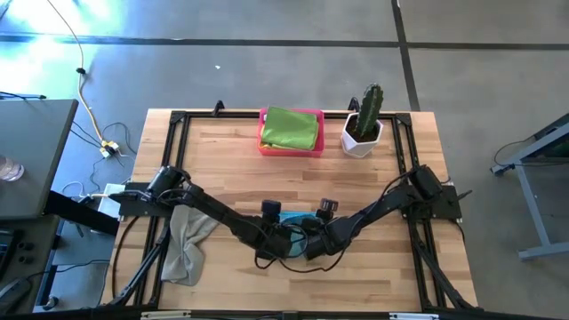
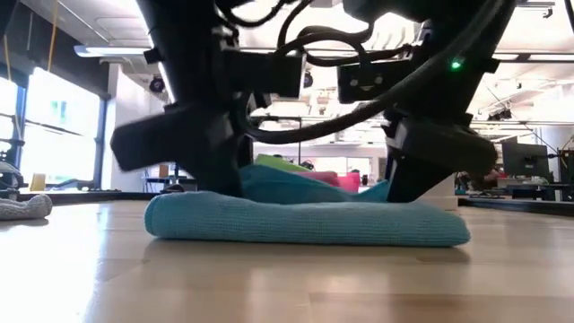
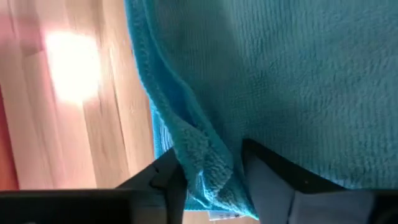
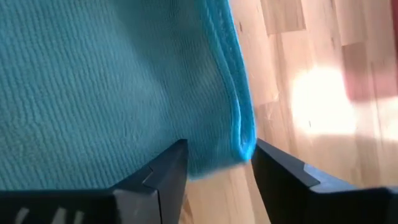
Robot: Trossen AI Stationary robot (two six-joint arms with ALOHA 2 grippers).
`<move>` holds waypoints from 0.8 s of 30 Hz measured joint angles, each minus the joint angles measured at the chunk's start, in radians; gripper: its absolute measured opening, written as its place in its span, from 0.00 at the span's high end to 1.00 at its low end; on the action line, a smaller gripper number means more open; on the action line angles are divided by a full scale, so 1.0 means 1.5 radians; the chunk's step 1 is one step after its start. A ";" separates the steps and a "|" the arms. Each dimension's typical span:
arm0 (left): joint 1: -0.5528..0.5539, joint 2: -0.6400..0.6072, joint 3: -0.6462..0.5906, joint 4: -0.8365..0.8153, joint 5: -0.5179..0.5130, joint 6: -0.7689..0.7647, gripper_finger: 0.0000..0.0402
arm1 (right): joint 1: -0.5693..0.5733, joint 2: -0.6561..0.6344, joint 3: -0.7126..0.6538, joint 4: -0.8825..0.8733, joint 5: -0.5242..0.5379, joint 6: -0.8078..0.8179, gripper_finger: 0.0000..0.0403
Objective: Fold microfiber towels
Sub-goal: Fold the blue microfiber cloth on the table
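Note:
A light blue towel (image 2: 305,222) lies folded on the table near its front middle; in the high view (image 1: 292,217) the arms cover most of it. My left gripper (image 1: 283,240) (image 3: 208,180) is partly open around its left part. My right gripper (image 1: 313,242) (image 4: 217,165) is partly open around its right part. A grey towel (image 1: 187,244) lies crumpled at the table's left, under the left arm. A lime green towel (image 1: 290,127) lies folded in the pink tray (image 1: 267,145) at the far middle. The other towels are out of view. My left gripper has the blue towel's hemmed edge (image 3: 199,155) between its two fingers, with several layers bunched in the gap. The fingers come from above, pointing down. The towel's lower layer lies on the table (image 2: 224,224). My right gripper has the blue towel's edge near a corner (image 4: 239,140) between its two fingers, which come from above. The cloth fills the gap at the fingertips only. The rest of the towel lies on the table, and its upper layer rises a little between the grippers (image 2: 305,188).
A white pot with a cactus (image 1: 363,124) stands at the far right beside the pink tray. A black frame (image 1: 178,120) runs along the table's edges. Bare wood (image 1: 231,169) lies between the tray and the arms.

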 joint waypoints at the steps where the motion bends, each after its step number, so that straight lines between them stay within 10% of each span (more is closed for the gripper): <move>1: 0.000 0.005 0.000 -0.004 -0.005 0.001 0.64 | 0.002 -0.002 0.000 -0.013 0.003 0.002 0.59; 11: -0.001 -0.011 0.001 -0.023 -0.099 0.043 0.58 | 0.032 -0.074 0.000 -0.102 0.028 0.103 0.61; 24: 0.010 -0.010 0.000 -0.030 -0.111 0.047 0.58 | 0.073 -0.074 0.001 0.078 0.155 0.150 0.61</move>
